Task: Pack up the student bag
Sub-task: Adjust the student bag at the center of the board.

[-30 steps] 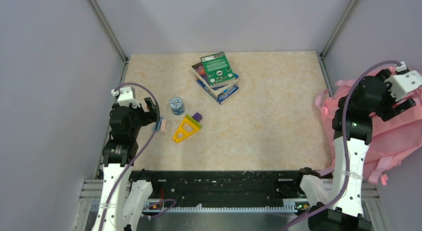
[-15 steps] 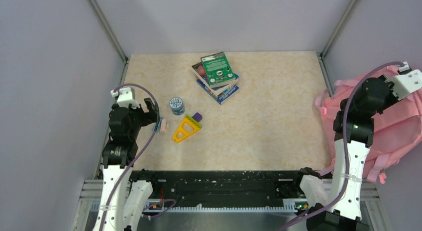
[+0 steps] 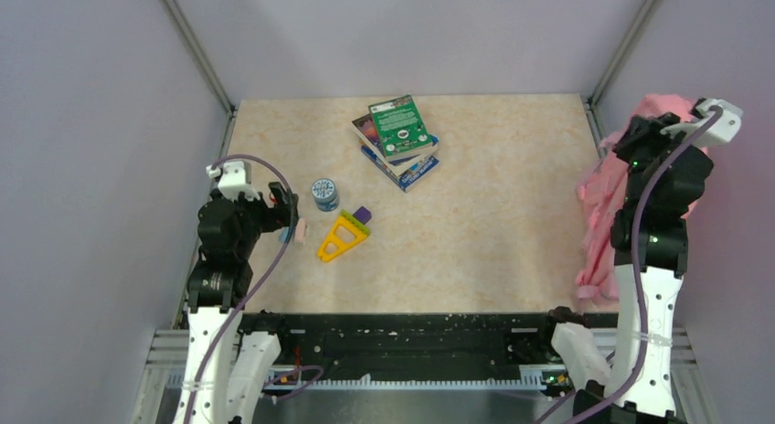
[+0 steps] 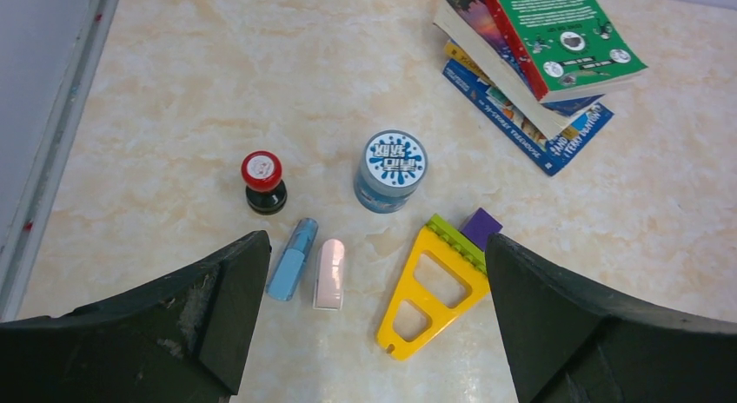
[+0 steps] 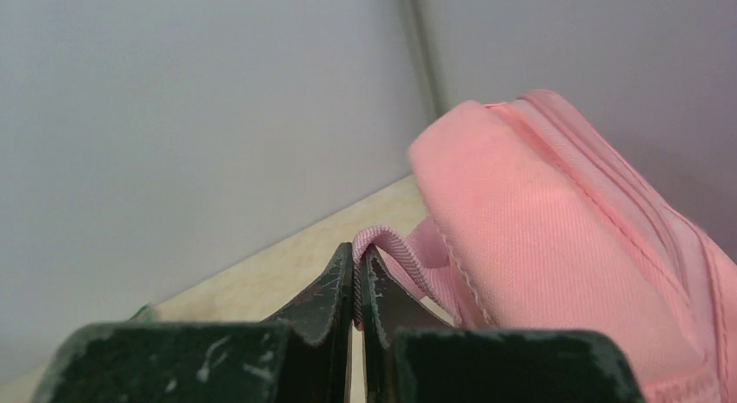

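Lifting the student bag (image 3: pixel 605 214) toward the table (image 3: pixel 512 214) is judged to be the step in hand, with the right gripper (image 5: pixel 356 273) clamped tight on the pink carry loop (image 5: pixel 387 245) at the bag's top. Hangs bunched at the table's right edge, close to the side wall and well apart from the goods to be packed. Cannot confirm from any view whether zipped or unzipped; shows nothing of its inside. Calls next, by assessment, for setting the bag down on the table with its opening reachable, then unzipping. Holds the left gripper (image 4: pixel 375 247) spread wide and empty above the small goods: round blue tub (image 4: pixel 391 170) with lid on, red-capped stamp (image 4: pixel 262 181), blue stick (image 4: pixel 293 258), pale pink eraser (image 4: pixel 328 273), yellow triangle (image 4: pixel 430 286). Records the stack of books (image 3: pixel 396 141) at far centre, likewise unpacked.
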